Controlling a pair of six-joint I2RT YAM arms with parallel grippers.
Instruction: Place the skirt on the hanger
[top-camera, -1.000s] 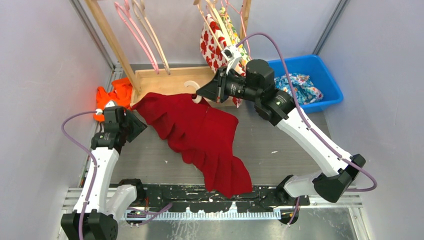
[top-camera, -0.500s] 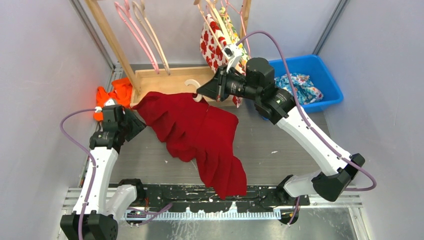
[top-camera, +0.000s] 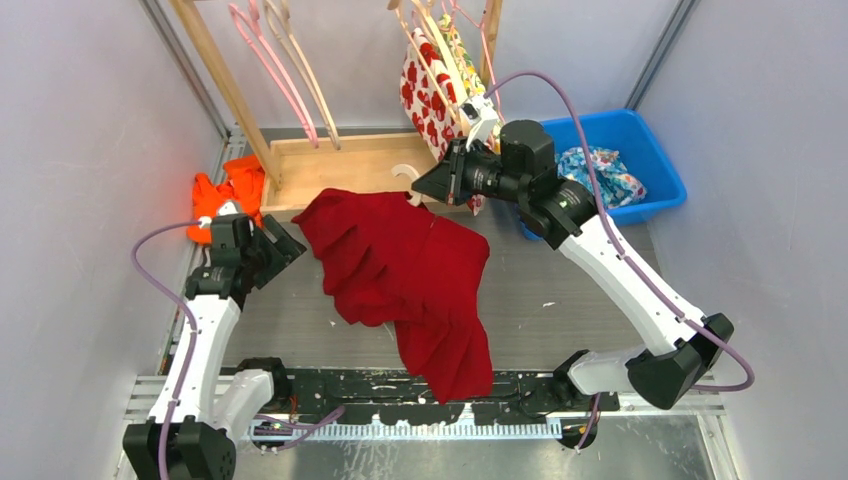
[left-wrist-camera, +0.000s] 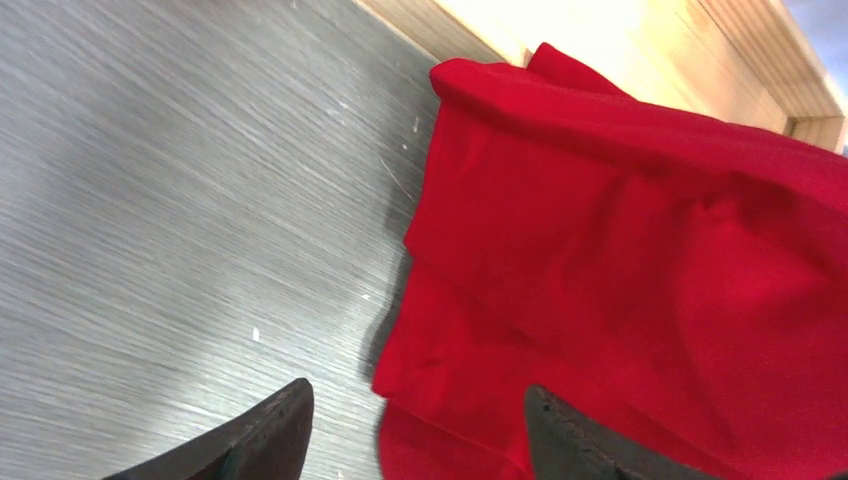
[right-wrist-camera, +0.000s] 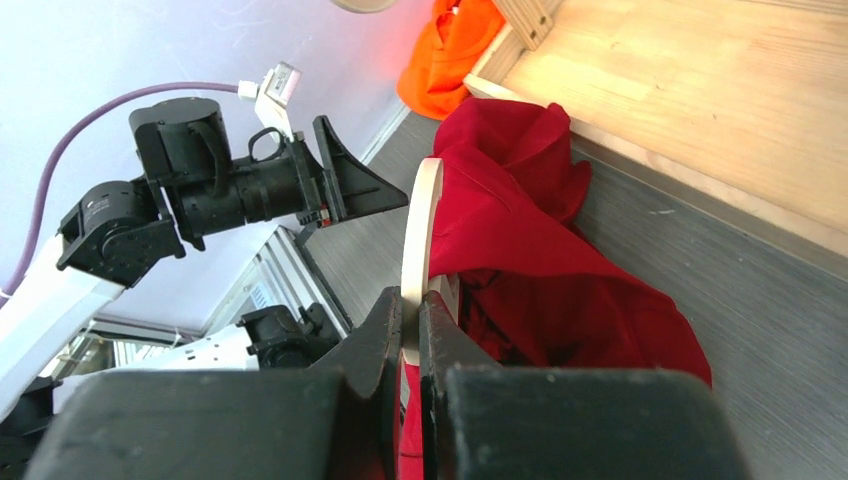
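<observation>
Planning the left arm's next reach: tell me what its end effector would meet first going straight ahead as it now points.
Most likely the red skirt, whose near edge lies just ahead of the open left end effector; depth is uncertain.

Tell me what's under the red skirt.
A pale hanger, pinched in the right jaws; only its hook shows, the skirt covers the rest. Below lies the grey table.
</observation>
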